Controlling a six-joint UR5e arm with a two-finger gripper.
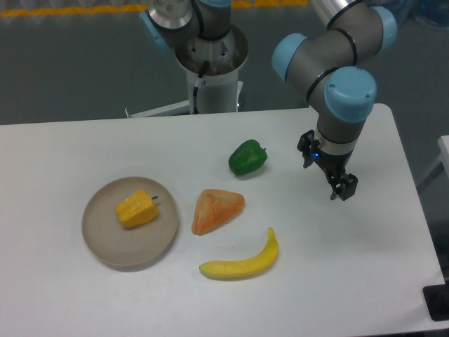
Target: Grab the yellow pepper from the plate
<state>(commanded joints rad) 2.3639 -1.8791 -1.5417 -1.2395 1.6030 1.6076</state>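
The yellow pepper lies on its side on the round beige plate at the left of the table, its short stem pointing right. My gripper hangs over the right side of the table, far to the right of the plate and well apart from the pepper. Its jaws stand apart along a diagonal and hold nothing.
A green pepper lies left of the gripper. An orange wedge-shaped toy sits just right of the plate. A yellow banana lies near the front. The robot base stands at the back edge.
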